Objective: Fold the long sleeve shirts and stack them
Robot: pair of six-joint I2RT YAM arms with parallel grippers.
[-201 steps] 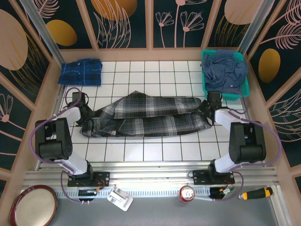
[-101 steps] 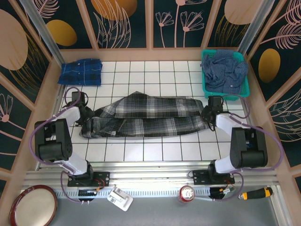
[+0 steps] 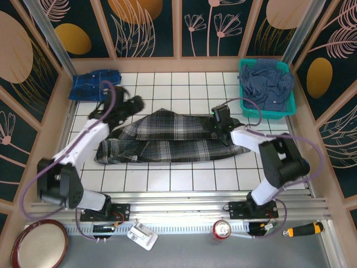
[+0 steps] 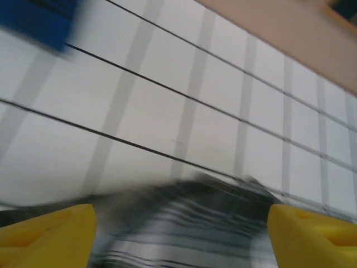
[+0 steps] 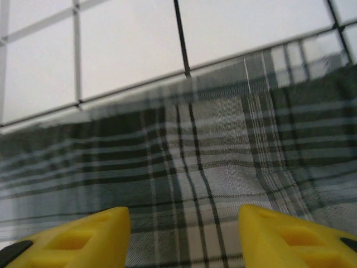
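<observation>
Grey plaid shirt (image 3: 167,137) lies stretched out left of the teal basket (image 3: 243,95), seen overhead; the wrist views show my left gripper (image 4: 179,218) and right gripper (image 5: 182,215) spread wide, empty.

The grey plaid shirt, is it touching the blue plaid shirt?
Apart. In the left wrist view, rows of bare white tile lie between the grey plaid shirt and the blue plaid shirt.

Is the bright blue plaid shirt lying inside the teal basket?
No, the bright blue plaid shirt lies folded at the far left, well away from the teal basket.
</observation>
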